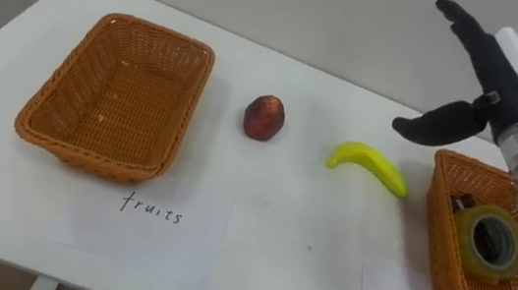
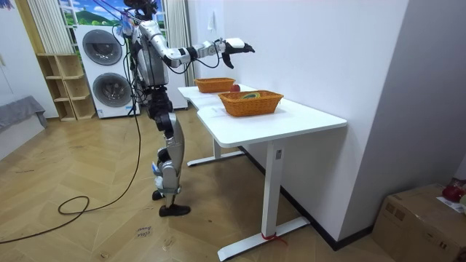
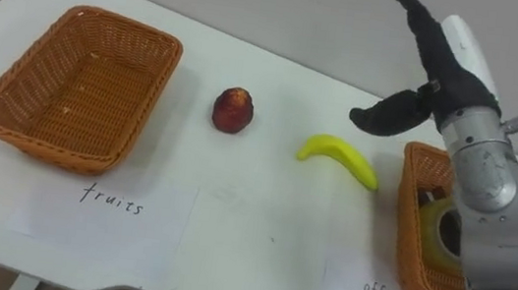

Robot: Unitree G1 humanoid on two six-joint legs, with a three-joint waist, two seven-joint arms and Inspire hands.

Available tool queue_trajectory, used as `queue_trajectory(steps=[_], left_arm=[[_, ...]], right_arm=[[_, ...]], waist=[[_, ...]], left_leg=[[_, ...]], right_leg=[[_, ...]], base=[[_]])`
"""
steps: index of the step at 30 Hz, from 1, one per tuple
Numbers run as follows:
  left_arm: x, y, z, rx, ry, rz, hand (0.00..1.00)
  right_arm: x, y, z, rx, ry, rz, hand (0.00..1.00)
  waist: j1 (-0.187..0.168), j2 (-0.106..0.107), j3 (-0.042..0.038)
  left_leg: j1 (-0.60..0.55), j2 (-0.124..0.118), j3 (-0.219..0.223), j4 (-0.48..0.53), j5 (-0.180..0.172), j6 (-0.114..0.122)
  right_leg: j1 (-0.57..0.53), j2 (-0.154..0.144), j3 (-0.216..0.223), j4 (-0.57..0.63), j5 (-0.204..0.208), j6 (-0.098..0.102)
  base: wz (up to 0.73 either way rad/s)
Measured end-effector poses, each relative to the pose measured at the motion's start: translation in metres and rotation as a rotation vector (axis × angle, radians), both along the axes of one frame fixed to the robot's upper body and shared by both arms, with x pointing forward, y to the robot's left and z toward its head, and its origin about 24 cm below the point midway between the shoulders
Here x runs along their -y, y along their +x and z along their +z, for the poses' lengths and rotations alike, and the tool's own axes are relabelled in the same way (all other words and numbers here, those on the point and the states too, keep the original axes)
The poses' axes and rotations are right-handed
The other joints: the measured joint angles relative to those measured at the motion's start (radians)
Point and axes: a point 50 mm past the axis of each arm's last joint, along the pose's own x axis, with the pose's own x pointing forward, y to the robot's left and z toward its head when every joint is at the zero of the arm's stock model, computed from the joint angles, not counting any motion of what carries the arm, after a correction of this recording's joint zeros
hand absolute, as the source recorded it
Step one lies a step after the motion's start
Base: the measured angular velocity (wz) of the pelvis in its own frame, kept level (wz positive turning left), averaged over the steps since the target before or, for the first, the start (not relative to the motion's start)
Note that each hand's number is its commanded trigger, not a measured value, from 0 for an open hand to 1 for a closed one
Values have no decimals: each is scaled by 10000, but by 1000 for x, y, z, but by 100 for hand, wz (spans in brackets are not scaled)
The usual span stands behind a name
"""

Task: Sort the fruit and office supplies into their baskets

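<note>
Left eye view: raises the right hand [image 1: 490, 74] above the far right side of the table [image 1: 287, 238], fingers spread straight, thumb out, grasping nothing. Leaves the banana [image 1: 367, 165] lying below it, just beside the office basket [image 1: 443, 217], a roll of tape [image 1: 491, 242] inside. Places a red fruit [image 1: 264, 117], possibly a peach, between banana and fruit basket [image 1: 53, 90].

Room view: stands at the table's long side, arm stretched out high over the office basket.

Right eye view: hides part of the tape behind the forearm; lays a paper sheet [image 3: 101, 220] before the fruit basket.
</note>
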Motion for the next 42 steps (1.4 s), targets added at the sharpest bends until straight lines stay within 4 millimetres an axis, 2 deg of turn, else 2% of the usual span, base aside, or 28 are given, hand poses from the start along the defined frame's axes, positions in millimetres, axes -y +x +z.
queue_trajectory(steps=[6, 12, 22, 33, 42], left_arm=[[0, 4, 1, 76, 36, -37, 0], [-1, 6, 0, -32, 105, -87, 0], [-3, 5, 0, -148, 137, -46, 0], [-2, 9, 0, -100, 132, -141, 0], [-3, 11, 0, -160, 162, -111, 0]], right_arm=[[-8, 0, -6, -361, -108, 411, 0], [-4, 1, -13, -759, -345, 240, 0], [-3, 0, -17, -1057, -508, 289, 0], [-6, 1, -33, -2105, -1237, 448, 0], [-8, 1, -36, -2262, -1414, 528, 0]], waist=[[4, 27, 19], [66, 44, 34], [238, -25, -16], [238, 62, 54], [323, 68, 57]], left_leg=[[31, -35, 13, -7, 1, 7], [18, -58, 11, -24, 1, 9], [-63, -77, -46, 34, 6, 18], [-102, -89, -98, -33, 12, 28], [-123, -85, -115, 8, 13, 28]], right_leg=[[14, -2, 176, -2, 0, 0], [16, 44, 193, 4, 0, 0], [-42, 30, 187, -5, 0, 0], [-38, -10, -34, -23, -1, 1], [-16, -7, -52, -156, 0, 1]], base=[[-3], [0], [1], [1], [0]])
